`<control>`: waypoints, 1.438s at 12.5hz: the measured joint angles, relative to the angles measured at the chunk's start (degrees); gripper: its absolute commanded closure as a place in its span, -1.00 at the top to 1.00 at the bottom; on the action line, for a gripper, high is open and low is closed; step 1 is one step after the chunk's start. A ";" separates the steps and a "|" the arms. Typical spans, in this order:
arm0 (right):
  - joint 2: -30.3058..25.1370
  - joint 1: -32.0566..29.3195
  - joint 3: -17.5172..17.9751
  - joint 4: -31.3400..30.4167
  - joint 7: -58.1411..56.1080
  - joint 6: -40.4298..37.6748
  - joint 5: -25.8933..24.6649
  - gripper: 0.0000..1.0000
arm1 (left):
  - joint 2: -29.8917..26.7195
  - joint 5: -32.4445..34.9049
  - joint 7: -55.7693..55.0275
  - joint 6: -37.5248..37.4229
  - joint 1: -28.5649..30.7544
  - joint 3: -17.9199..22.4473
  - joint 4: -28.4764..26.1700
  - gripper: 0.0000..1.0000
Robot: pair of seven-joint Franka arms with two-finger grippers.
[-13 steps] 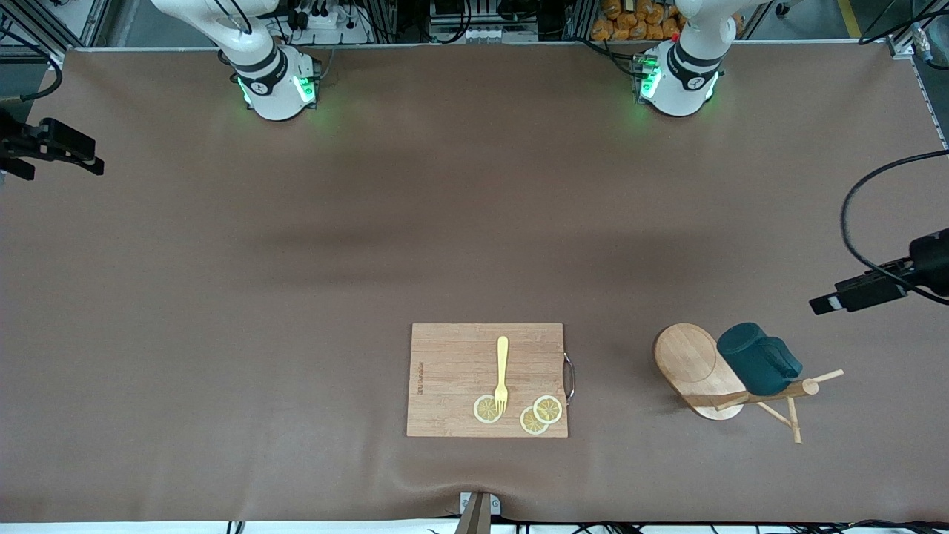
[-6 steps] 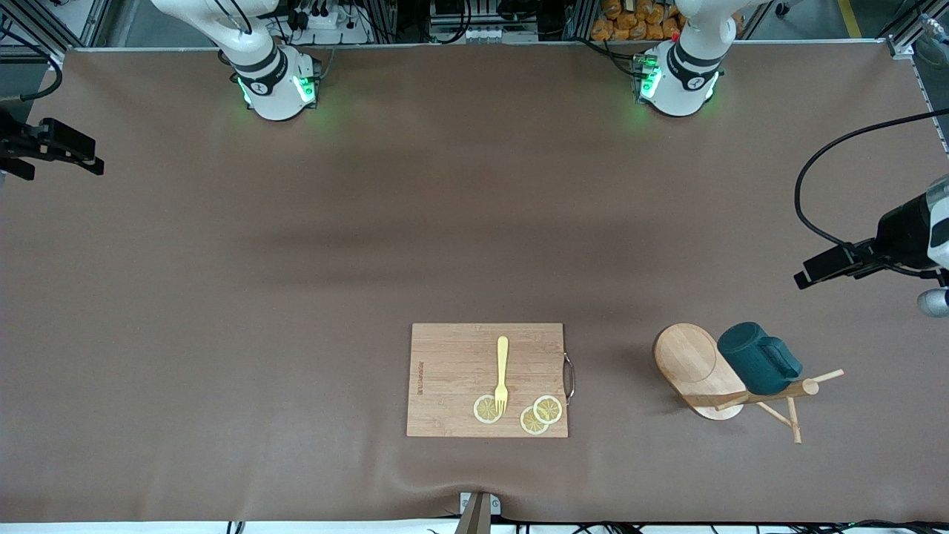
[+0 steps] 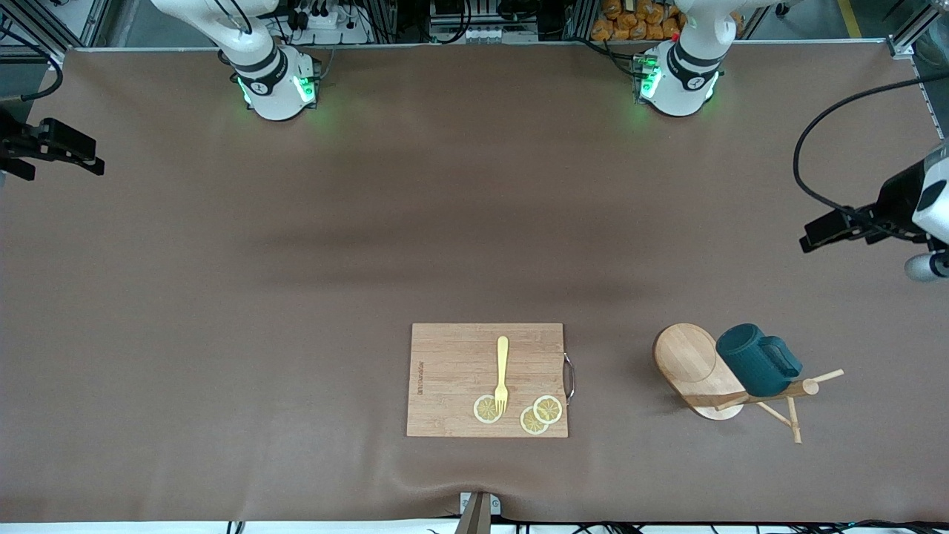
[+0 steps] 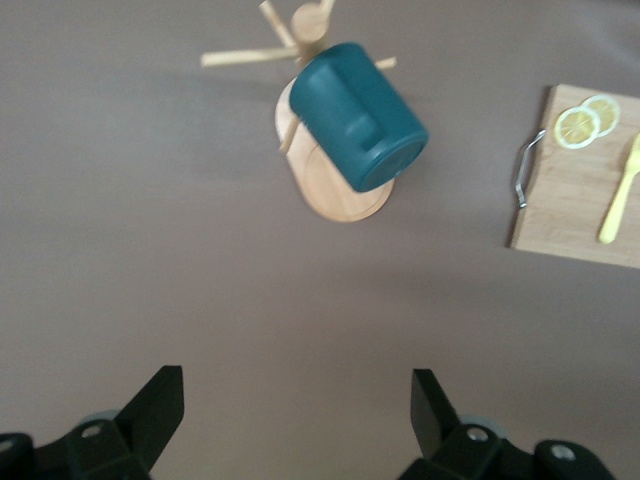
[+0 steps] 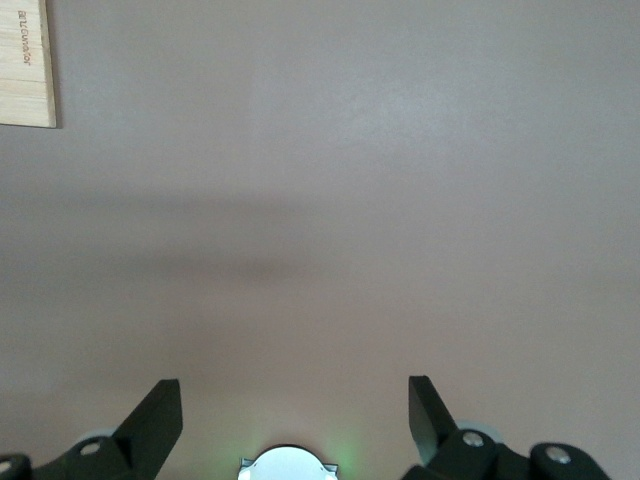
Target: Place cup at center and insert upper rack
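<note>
Standing upright, the upper rack (image 3: 700, 371) carries the cup (image 3: 755, 361).

Upper rack (image 3: 697, 367): stands upright on the table (image 3: 296, 297), toward the left arm's end, base flat, post pointing up.
Cup (image 3: 755, 360): hangs on a peg of the rack, above the base.
Cutting board (image 3: 452, 378): flat on the table, beside the rack toward the right arm's end, apart from it.
Fork (image 3: 502, 373): on the board, tines toward the front camera, overlapping one lemon slice (image 3: 487, 409).
Two more lemon slices (image 3: 541, 415): on the board, overlapping, just beside the first.
</note>
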 measured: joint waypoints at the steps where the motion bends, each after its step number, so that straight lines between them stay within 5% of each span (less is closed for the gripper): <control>1: 0.00 0.00 0.00 0.00 0.00 0.00 0.00 1.00 | -0.72 0.01 0.32 -0.44 -2.90 3.87 -0.41 1.00; 3: 0.00 0.01 0.01 0.00 0.00 0.00 0.00 1.00 | -2.03 0.01 2.71 -0.57 -8.37 10.48 -1.46 1.00; 6: 0.00 0.01 0.02 0.00 0.00 0.01 0.00 1.00 | -4.74 0.01 4.35 -0.66 -12.83 13.52 -4.52 1.00; 12: 0.00 0.02 0.04 0.01 0.00 0.01 0.00 1.00 | -11.32 2.12 4.52 1.04 -13.50 13.52 -11.66 1.00; 18: 0.00 0.03 0.06 0.01 0.00 0.01 0.00 1.00 | -12.06 3.65 4.54 1.36 -13.54 11.42 -12.36 1.00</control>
